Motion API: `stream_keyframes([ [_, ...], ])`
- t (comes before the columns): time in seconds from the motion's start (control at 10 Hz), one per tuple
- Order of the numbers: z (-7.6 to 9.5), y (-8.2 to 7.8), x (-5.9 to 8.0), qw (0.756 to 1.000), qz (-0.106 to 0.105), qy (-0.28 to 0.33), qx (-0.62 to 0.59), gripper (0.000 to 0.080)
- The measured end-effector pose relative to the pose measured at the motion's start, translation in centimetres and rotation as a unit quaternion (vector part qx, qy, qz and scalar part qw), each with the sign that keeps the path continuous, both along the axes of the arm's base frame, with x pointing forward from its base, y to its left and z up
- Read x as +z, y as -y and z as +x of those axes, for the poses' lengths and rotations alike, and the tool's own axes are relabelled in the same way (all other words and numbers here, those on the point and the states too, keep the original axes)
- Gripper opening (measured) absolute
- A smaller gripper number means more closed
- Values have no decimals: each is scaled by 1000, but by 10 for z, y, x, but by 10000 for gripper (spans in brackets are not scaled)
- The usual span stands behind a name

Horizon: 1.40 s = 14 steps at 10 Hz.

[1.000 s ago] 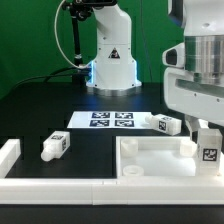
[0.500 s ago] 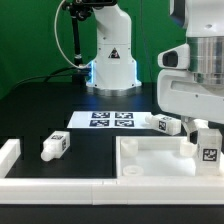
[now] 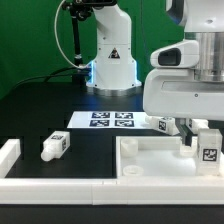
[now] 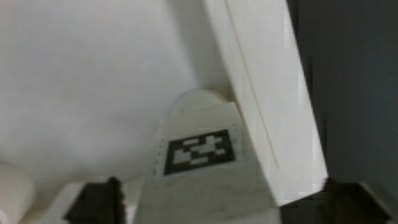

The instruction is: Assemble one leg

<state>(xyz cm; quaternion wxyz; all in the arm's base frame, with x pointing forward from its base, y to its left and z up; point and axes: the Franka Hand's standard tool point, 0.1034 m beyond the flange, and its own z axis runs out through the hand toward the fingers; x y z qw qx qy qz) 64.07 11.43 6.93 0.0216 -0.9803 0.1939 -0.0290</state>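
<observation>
A white leg (image 3: 207,146) with a square tag stands at the right end of the big white tabletop (image 3: 150,160). My gripper (image 3: 192,132) hangs just above and behind it. In the wrist view the leg (image 4: 201,150) lies against the tabletop's raised rim (image 4: 249,70), between my two dark fingers (image 4: 107,202). The jaws stand wide apart with gaps on both sides, so the gripper (image 4: 222,205) is open. A second leg (image 3: 52,146) lies on the black table at the exterior view's left. A third leg (image 3: 163,125) lies behind the tabletop, partly hidden by my arm.
The marker board (image 3: 110,119) lies flat at the back middle, in front of the robot base (image 3: 110,60). A white wall (image 3: 10,155) stands at the front left, and a white strip (image 3: 60,185) runs along the front edge.
My gripper housing has turned and covers more of the third leg. The legs and tabletop have not moved.
</observation>
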Motion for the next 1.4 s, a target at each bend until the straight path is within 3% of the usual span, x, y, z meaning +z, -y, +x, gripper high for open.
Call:
stream_keyframes([
  [0.1,0,0,0,1000,1,-1,-16,282],
  [0.4,0,0,0,994,8,-3,-112,284],
  [0.5,1,0,0,980,13,-6,-200,284],
  [0.7,4,0,0,928,15,-41,-370,284],
  [1.0,6,0,0,812,35,-53,-580,284],
  [1.1,6,0,1,787,37,-54,-613,284],
  [1.4,6,0,1,756,37,-53,-651,284],
])
